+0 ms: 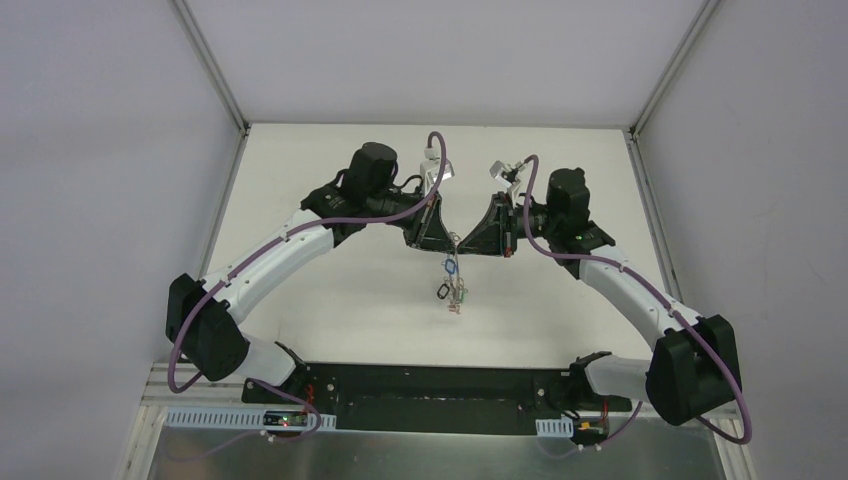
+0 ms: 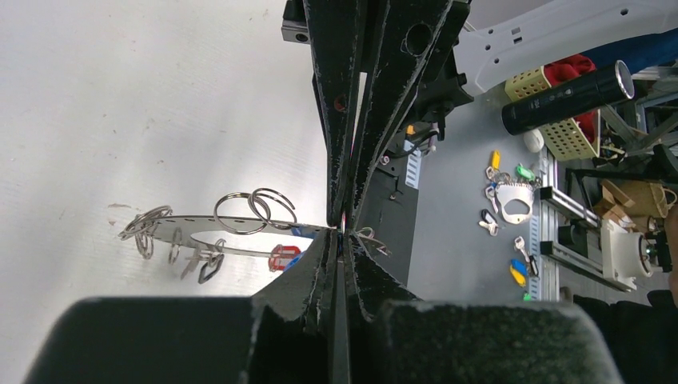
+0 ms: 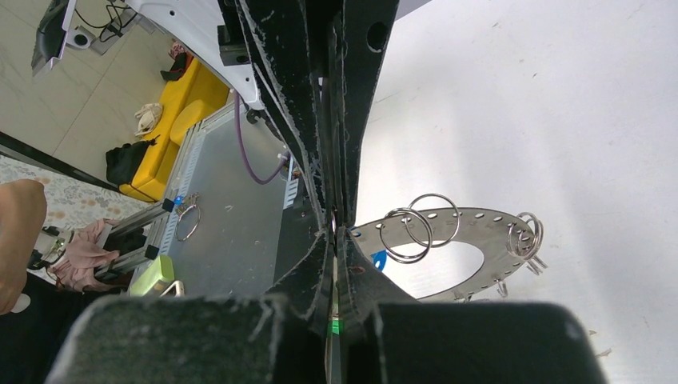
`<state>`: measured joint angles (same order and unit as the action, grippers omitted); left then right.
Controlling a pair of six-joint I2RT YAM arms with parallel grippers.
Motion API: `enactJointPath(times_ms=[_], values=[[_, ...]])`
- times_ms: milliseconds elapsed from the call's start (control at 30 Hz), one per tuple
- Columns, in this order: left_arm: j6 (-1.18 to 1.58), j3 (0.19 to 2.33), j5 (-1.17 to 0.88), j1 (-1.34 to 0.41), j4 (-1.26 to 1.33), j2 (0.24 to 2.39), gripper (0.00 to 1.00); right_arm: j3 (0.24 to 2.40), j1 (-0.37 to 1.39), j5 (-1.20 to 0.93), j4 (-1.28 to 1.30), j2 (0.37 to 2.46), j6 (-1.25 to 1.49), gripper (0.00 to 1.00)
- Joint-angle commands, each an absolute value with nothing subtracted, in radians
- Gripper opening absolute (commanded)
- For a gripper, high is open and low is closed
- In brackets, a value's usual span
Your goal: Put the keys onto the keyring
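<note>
The keyring (image 1: pixel 452 272) is a flat grey disc held in the air over the middle of the white table, between my two grippers. Its rim (image 2: pixel 184 224) carries loose wire loops (image 2: pixel 240 213). Keys hang under it, one with a red tag (image 2: pixel 284 258) and one with a blue tag (image 3: pixel 379 260). My left gripper (image 2: pixel 342 234) and right gripper (image 3: pixel 336 232) meet tip to tip at the disc's far rim (image 3: pixel 472 226). Both have their jaws pressed to a thin slit there. A sliver of colour shows between the left tips.
White walls close in the table (image 1: pixel 330 290) on the left, right and back. A black rail (image 1: pixel 430 400) with the arm bases runs along the near edge. Beyond it, a grey bench (image 2: pixel 456 240) holds spare tagged keys (image 2: pixel 520 270), a torch (image 2: pixel 568 96) and baskets.
</note>
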<state>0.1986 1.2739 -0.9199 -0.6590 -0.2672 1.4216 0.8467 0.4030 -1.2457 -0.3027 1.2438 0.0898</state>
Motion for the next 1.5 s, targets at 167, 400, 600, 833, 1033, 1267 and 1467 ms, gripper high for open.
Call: enactJointPath(times_ms=[167,400,600,833,1033,1267,1467], values=[[0.16,1.281,-0.957,-0.65,-0.28,1.406,0.0,0.84,0.395,-1.261,-0.351,1.223,0.07,0.0],[-0.144,1.406,-0.813,-0.682,-0.595,1.389,0.0,0.87,0.395,-1.256,-0.187,1.21,-0.106,0.21],[-0.354,1.53,-0.623,-0.769,-0.841,1.401,0.0,0.89,0.4,-1.265,-0.127,1.193,-0.157,0.43],[-0.467,1.771,-0.464,-0.844,-1.101,1.501,0.0,0.912,0.412,-1.242,-0.129,1.179,-0.115,0.46],[-0.484,1.865,-0.394,-0.859,-1.162,1.516,0.0,0.935,0.41,-1.178,-0.122,1.158,-0.074,0.51],[-0.515,1.951,-0.285,-0.884,-1.296,1.551,0.0,1.015,0.405,-1.051,0.048,1.144,-0.147,0.71],[-0.546,1.978,-0.212,-0.921,-1.355,1.551,0.0,1.048,0.389,-0.962,0.126,1.119,-0.212,0.98]])
